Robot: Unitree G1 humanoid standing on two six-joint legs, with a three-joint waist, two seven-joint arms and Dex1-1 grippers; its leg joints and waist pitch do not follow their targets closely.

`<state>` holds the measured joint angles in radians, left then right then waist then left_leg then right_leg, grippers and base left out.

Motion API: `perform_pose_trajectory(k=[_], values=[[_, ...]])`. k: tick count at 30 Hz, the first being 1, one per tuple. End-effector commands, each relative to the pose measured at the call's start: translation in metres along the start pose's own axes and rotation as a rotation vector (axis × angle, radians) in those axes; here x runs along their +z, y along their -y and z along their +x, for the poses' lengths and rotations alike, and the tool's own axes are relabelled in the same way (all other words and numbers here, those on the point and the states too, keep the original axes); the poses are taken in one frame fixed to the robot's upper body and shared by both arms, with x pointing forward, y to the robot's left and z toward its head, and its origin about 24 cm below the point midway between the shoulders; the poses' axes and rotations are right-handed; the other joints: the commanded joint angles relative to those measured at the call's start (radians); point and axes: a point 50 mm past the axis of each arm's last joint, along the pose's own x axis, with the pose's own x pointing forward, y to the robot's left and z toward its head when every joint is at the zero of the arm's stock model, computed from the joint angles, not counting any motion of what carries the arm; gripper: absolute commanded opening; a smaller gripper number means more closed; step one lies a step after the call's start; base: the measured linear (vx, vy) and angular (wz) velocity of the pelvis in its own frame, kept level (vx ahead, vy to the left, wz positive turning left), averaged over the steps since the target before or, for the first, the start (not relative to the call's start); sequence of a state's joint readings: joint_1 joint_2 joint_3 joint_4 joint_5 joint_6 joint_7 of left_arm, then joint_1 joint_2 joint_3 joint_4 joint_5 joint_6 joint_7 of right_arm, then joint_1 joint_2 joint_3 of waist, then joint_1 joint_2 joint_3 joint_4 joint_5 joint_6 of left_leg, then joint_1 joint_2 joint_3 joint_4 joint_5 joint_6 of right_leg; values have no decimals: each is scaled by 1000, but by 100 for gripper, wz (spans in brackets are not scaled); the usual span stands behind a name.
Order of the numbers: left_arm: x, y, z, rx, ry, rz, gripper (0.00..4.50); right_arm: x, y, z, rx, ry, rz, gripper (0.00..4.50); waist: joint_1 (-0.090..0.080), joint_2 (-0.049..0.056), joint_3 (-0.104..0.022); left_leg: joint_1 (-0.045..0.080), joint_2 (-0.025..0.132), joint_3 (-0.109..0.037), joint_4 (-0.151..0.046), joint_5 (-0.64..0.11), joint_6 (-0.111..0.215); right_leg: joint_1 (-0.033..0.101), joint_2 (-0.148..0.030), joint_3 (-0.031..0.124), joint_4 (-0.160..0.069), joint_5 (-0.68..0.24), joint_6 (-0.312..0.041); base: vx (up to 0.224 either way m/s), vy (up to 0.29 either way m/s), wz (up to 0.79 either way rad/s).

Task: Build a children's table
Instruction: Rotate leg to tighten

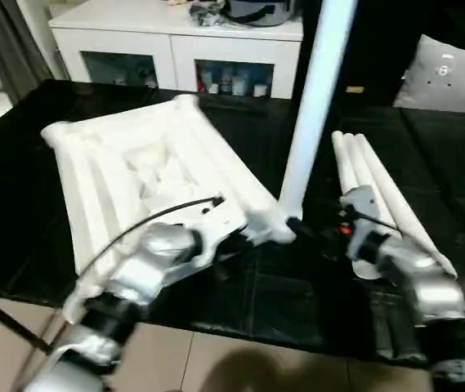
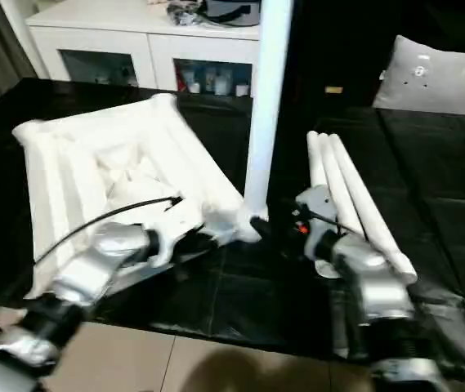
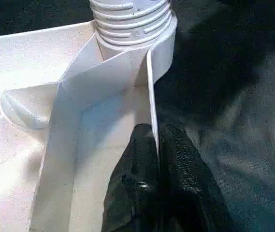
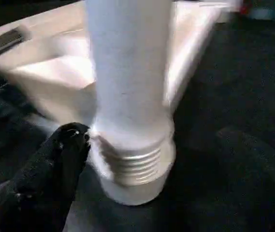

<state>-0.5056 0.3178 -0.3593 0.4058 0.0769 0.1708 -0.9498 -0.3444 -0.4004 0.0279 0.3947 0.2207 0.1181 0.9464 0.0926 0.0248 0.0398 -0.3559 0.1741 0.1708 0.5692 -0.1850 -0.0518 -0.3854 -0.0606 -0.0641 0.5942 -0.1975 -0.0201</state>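
the big black table point(image 1: 20, 188) carries everything here, with a white cabinet point(image 1: 175, 49) behind it and a grey cushion point(image 1: 449, 77) off to the right. the white tabletop point(image 1: 134, 175) lies upside down on it, ribs facing up, towards the left side. one leg point(image 1: 314, 106) stands upright in the near right corner socket point(image 3: 164, 46), and in the left wrist view its threads point(image 3: 130, 19) are showing above the socket rim, so i'd guess it isn't screwed all the way home. three more legs point(image 1: 375, 188) lie side by side on the table just right of the standing one, untouched. so roughly one leg in, three to go, plus maybe some more turning on this one. the left claw point(image 3: 156, 145) is pinched together on the thin edge wall of the tabletop right by that corner, looks like it's steadying it. the right claw point(image 1: 297, 226) sits down at the base of the upright leg, one finger point(image 4: 65, 150) beside the threads, but it's apart, not gripping.
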Motion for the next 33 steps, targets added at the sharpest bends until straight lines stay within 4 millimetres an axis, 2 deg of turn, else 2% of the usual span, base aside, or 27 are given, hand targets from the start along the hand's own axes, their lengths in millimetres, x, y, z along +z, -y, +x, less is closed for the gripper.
perform_pose_trajectory(k=[1,5,7,10,11,12,16,17,20,23,29,33], values=[[-15,15,2,-120,-61,10,0,4,-6,1,89,-7,-15,445,4,-13,-50,0,59,-16,-59,-174,88,43,-89,48,-74,-199,-197,0,0,0],[-16,18,-4,-207,-62,26,0,2,-10,1,162,-37,-28,445,9,-12,-50,2,60,-15,-59,-177,79,43,-91,49,-71,-199,-208,0,0,0],[-17,21,-7,-264,-71,37,0,2,-13,2,207,-43,-14,409,13,-11,-49,4,61,-15,-60,-182,75,42,-90,49,-71,-208,-208,0,0,0],[-18,23,-10,-310,-77,37,0,1,-17,3,248,-45,-3,404,23,-10,-50,6,64,-14,-59,-174,71,40,-91,51,-69,-196,-210,0,0,0],[-18,24,-10,-321,-75,36,0,1,-18,3,259,-46,-2,374,24,-11,-51,6,63,-13,-59,-173,70,40,-90,50,-68,-190,-212,0,0,0],[-18,25,-11,-328,-74,35,0,1,-19,3,268,-47,2,374,25,-11,-50,5,63,-14,-59,-173,70,41,-91,50,-68,-189,-212,0,0,0],[-18,25,-12,-337,-75,33,0,0,-21,2,299,-58,15,363,26,-12,-51,3,62,-14,-59,-175,67,44,-91,50,-67,-190,-210,0,0,0],[-18,25,-12,-338,-75,33,0,-1,-22,2,306,-64,18,327,26,-13,-51,3,60,-14,-59,-174,66,44,-91,50,-68,-199,-206,0,0,0],[-19,25,-13,-341,-79,32,0,-3,-24,1,323,-78,27,321,27,-12,-52,3,61,-15,-58,-158,66,44,-91,50,-66,-184,-206,0,0,0],[-20,25,-13,-344,-83,25,0,-5,-25,1,332,-81,38,286,27,-13,-52,2,60,-14,-57,-156,70,45,-91,49,-65,-174,-208,0,0,0],[-19,26,-12,-333,-56,-4,0,-11,-29,1,330,-90,66,268,27,-12,-49,6,61,-15,-61,-189,58,43,-92,50,-73,-240,-195,0,0,0],[-13,25,-8,-300,-12,-42,0,-14,-35,3,323,-71,99,266,28,-13,-51,6,61,-16,-60,-177,56,45,-92,50,-70,-223,-197,0,0,0]])
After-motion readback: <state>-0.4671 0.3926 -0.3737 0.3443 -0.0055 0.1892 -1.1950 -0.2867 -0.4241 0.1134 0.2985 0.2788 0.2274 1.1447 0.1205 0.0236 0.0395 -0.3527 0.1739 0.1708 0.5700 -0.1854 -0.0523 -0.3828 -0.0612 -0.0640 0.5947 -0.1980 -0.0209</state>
